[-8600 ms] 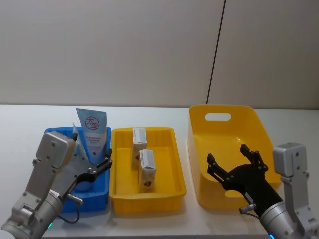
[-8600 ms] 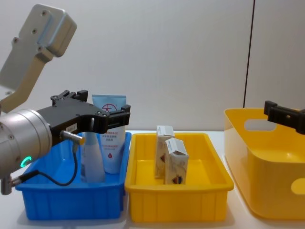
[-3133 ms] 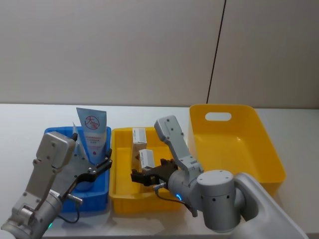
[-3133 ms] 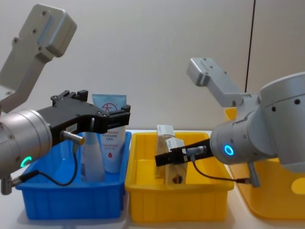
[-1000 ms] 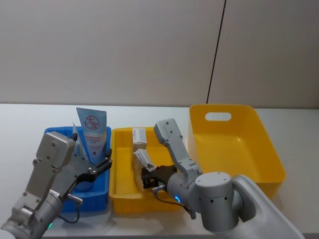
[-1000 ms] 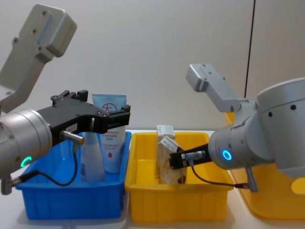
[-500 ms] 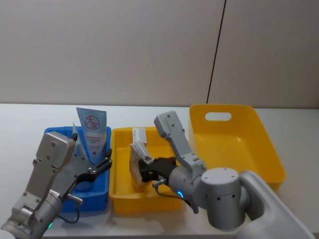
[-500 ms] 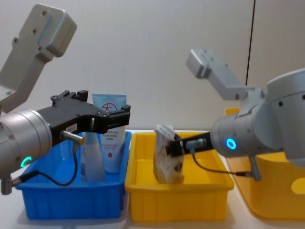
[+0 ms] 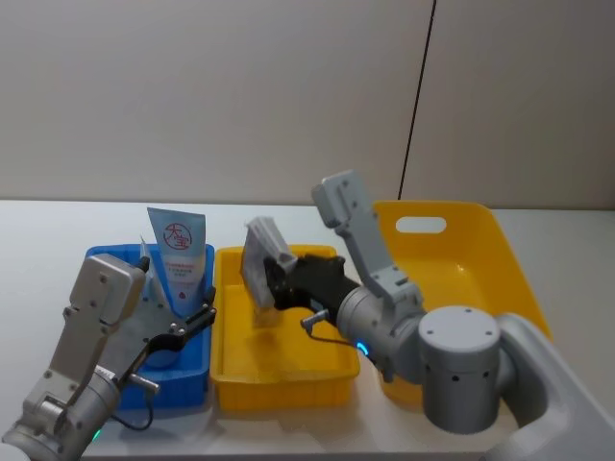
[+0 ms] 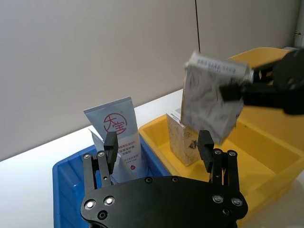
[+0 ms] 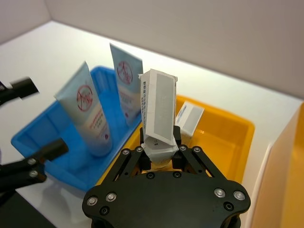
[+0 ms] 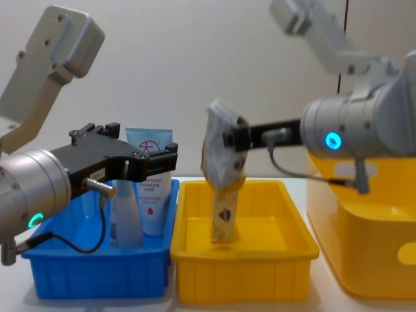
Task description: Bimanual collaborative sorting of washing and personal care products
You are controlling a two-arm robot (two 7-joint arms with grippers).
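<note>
One cream box [image 9: 259, 257] hangs tilted above the yellow tray [image 9: 284, 393], pinched firmly in our right gripper [image 9: 273, 284]. A second box [image 12: 224, 220] stands upright inside that tray. Just left of the tray, two tubes [image 9: 178, 252] stand in the blue tray [image 9: 181, 389], where our left gripper [image 10: 157, 149] hovers with fingers spread, grasping nothing. Just right of the tray sits the big yellow bin [image 9: 504, 252]. We judge the sorting barely begun: this box is mid-carry, while the other box and both tubes wait.
</note>
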